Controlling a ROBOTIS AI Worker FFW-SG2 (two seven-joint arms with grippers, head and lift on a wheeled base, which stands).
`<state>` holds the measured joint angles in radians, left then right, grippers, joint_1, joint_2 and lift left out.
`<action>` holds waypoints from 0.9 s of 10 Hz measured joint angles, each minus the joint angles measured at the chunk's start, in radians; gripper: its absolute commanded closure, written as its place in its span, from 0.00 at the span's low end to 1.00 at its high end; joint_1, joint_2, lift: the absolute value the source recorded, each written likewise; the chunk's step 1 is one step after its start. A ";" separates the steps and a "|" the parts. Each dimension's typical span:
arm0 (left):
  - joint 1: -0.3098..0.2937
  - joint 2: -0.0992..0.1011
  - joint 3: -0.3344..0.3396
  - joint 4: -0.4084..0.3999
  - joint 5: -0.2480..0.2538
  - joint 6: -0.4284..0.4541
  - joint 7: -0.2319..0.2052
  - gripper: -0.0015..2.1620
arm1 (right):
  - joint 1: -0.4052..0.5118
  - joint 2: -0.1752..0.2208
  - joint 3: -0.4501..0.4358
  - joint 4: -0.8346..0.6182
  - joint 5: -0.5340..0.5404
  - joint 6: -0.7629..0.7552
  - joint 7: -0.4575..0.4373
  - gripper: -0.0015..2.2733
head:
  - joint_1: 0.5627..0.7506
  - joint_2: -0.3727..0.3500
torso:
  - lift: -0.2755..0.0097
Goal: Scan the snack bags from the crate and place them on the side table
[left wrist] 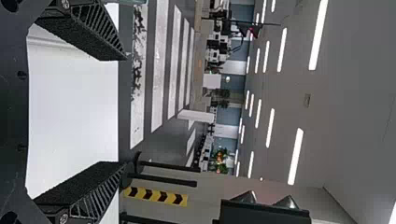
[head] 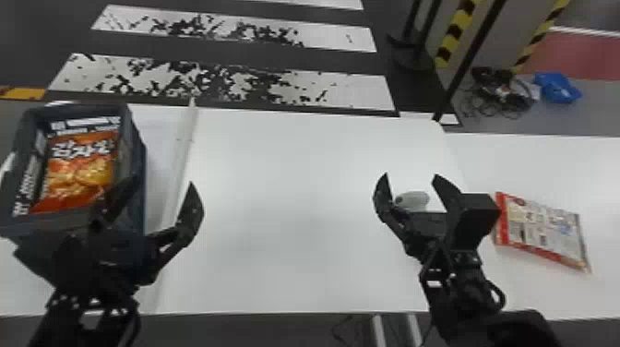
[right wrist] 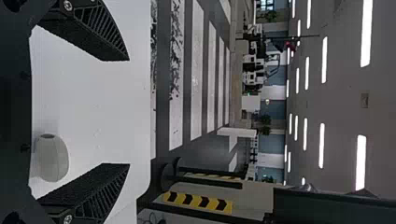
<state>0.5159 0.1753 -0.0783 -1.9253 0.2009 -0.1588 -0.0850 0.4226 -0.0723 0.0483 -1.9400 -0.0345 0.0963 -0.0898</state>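
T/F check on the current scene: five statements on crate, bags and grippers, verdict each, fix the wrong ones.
1. An orange snack bag lies in the crate. True.
2. The crate is on the robot's right. False: it is on the robot's left.
3. The left gripper is open. True.
4. A red-edged bag lies on the side table, to the right of the right gripper. True.
5. The right gripper is shut on the white rounded device. False: its fingers are apart and the device rests on the middle table.
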 measured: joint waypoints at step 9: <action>-0.034 0.000 0.139 -0.124 0.012 0.230 -0.052 0.07 | 0.040 0.031 0.190 0.134 0.091 -0.278 -0.147 0.03 | 0.70 0.68 | 0.79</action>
<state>0.4817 0.1758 0.0610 -2.0497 0.2129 0.0713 -0.1366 0.4624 -0.0411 0.2380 -1.8064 0.0567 -0.1818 -0.2370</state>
